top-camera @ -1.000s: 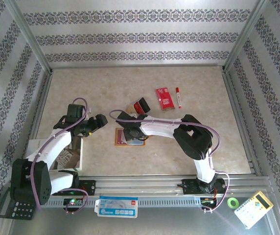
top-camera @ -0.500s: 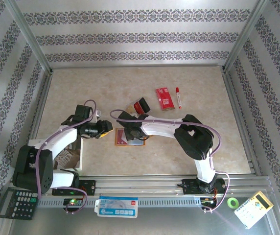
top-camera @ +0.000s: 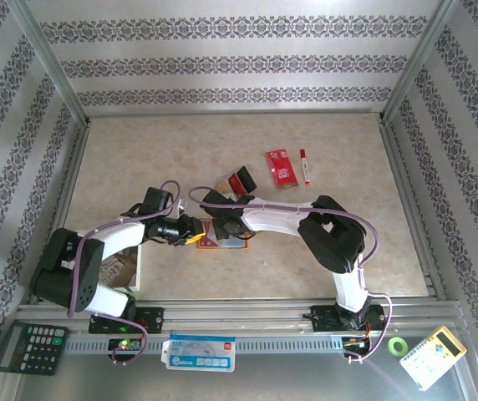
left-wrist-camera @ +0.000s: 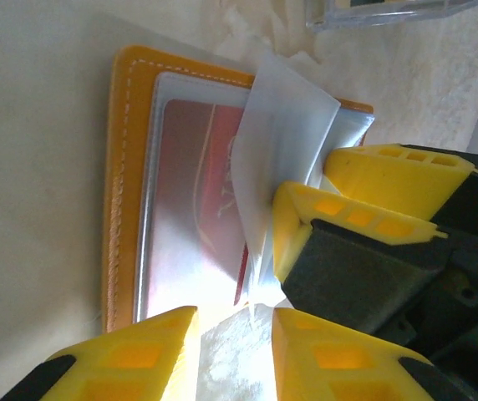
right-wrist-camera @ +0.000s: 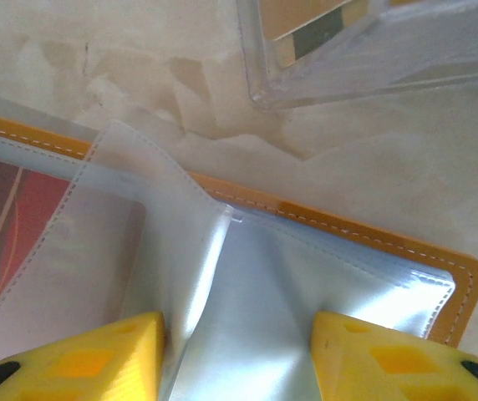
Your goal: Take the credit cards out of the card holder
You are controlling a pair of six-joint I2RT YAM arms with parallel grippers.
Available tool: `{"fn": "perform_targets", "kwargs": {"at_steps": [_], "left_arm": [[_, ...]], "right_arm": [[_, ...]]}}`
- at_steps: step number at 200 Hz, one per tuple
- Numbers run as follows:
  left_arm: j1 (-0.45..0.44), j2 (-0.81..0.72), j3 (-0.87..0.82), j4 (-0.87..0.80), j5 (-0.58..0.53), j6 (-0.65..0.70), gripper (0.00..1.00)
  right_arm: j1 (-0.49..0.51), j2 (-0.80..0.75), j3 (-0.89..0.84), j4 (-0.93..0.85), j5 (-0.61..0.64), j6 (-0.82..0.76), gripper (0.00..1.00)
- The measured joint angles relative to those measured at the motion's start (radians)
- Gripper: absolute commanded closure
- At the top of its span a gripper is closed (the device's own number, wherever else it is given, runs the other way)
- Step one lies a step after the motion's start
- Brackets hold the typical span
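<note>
The card holder (top-camera: pixel 222 237) lies open on the table, clear pockets up. At its left edge the left gripper (left-wrist-camera: pixel 234 351) has a narrow gap between its fingers with nothing in it. The right gripper (right-wrist-camera: pixel 236 361) stands over the holder's right half. Its fingers are set moderately wide, straddling a raised pocket leaf (left-wrist-camera: pixel 289 117) without clamping it.

One red credit card (left-wrist-camera: pixel 197 209) sits inside a pocket of the holder. A clear plastic box with tan and red-black contents stands just beyond the holder's far edge.

Progress is judged partial: the red card is yet to be extracted.
</note>
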Motion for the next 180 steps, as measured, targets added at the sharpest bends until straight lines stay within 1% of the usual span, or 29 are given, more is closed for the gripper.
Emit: {"fn": "perform_targets", "kwargs": {"at_steps": [12, 25, 79, 117, 137, 163, 180], "left_arm": [[-0.009, 0.021, 0.000, 0.018, 0.007, -0.010, 0.79], [-0.017, 0.038, 0.002, 0.032, 0.011, -0.016, 0.81], [-0.030, 0.083, 0.025, 0.049, 0.011, -0.020, 0.82], [-0.044, 0.105, 0.030, 0.077, 0.015, -0.029, 0.79], [-0.045, 0.114, 0.030, 0.101, 0.019, -0.045, 0.79], [-0.049, 0.114, 0.030, 0.133, 0.025, -0.068, 0.74], [-0.057, 0.113, 0.030, 0.162, 0.022, -0.087, 0.68]], "right_arm": [[-0.002, -0.002, -0.002, 0.002, -0.002, 0.000, 0.50], [-0.006, -0.002, -0.003, 0.002, -0.008, 0.000, 0.50], [-0.011, -0.009, -0.009, 0.010, -0.023, 0.001, 0.51], [-0.020, -0.023, -0.009, 0.013, -0.054, 0.010, 0.50], [-0.026, -0.057, -0.020, 0.018, -0.061, 0.027, 0.49], [-0.036, -0.167, -0.062, 0.042, -0.052, 0.059, 0.48], [-0.047, -0.255, -0.098, 0.063, -0.029, 0.085, 0.48]]}}
